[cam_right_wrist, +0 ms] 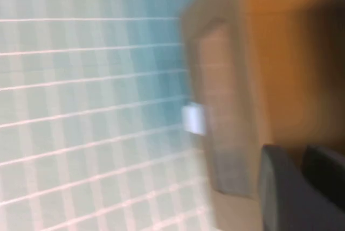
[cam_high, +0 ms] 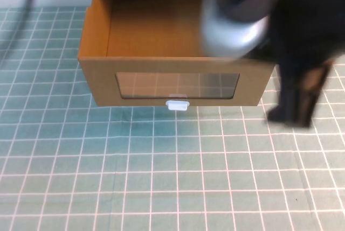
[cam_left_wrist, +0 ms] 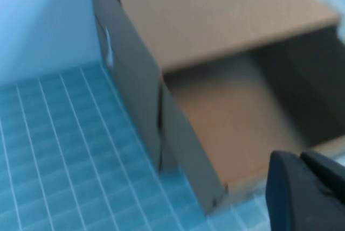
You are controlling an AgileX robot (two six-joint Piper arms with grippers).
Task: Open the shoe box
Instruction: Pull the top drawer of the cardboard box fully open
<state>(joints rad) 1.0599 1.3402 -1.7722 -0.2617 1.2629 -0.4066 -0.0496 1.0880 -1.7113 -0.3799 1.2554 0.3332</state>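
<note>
Standing open on the checked tabletop (cam_high: 161,177): shoe box (cam_left_wrist: 215,10), drawer (cam_high: 178,67) pulled well out, window front w/ white tab (cam_high: 177,104). Right end effector (cam_high: 294,113) just beside drawer's right front corner; opening can't be told. Left end effector (cam_left_wrist: 307,188) near drawer's front end; opening likewise unclear.

No legible text or labels.

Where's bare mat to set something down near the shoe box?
Free: the whole checked mat in front of the drawer front, and the strip left of the shoe box. Crowded: right front corner, where the right pincer hangs. Left pincer shows only in its wrist view, beside the box.
</note>
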